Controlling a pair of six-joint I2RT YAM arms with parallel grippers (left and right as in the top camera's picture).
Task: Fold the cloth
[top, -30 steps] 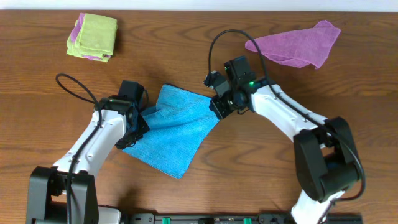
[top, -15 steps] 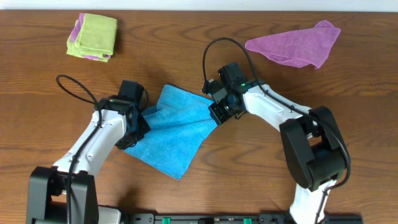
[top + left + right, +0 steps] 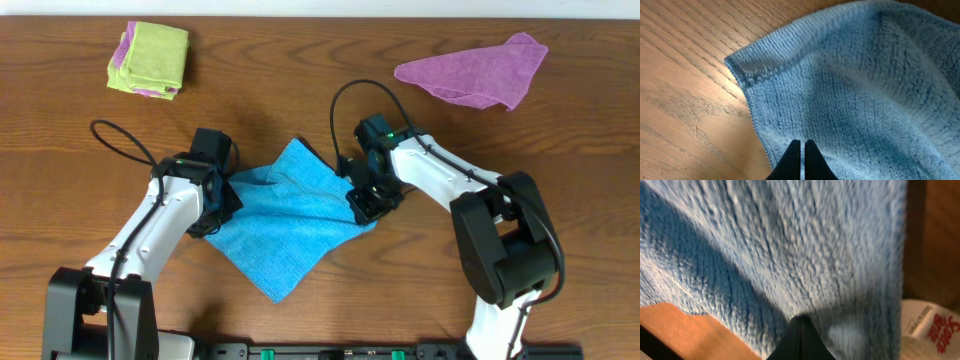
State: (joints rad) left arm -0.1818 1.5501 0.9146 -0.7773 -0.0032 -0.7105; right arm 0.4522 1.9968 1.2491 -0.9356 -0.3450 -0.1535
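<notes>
Near the middle of the wooden table [image 3: 300, 90] lies the cloth [image 3: 285, 220], a sky-blue terry diamond, rumpled toward its far side. The left gripper [image 3: 802, 145] is clenched on the stitched edge beside the left corner. The right gripper [image 3: 800, 322] is clamped on the fuzzy right corner near the white tag [image 3: 932, 330]. The fold looks barely begun. Next, both pinched corners should probably travel together, kept taut, over the near half.

The cloth [image 3: 290, 215] lies mid-bench [image 3: 560, 150] between left hand [image 3: 205, 220] and right hand [image 3: 362, 204], a folded cloth [image 3: 150, 58] back-left, a crumpled cloth [image 3: 475, 72] back-right.
</notes>
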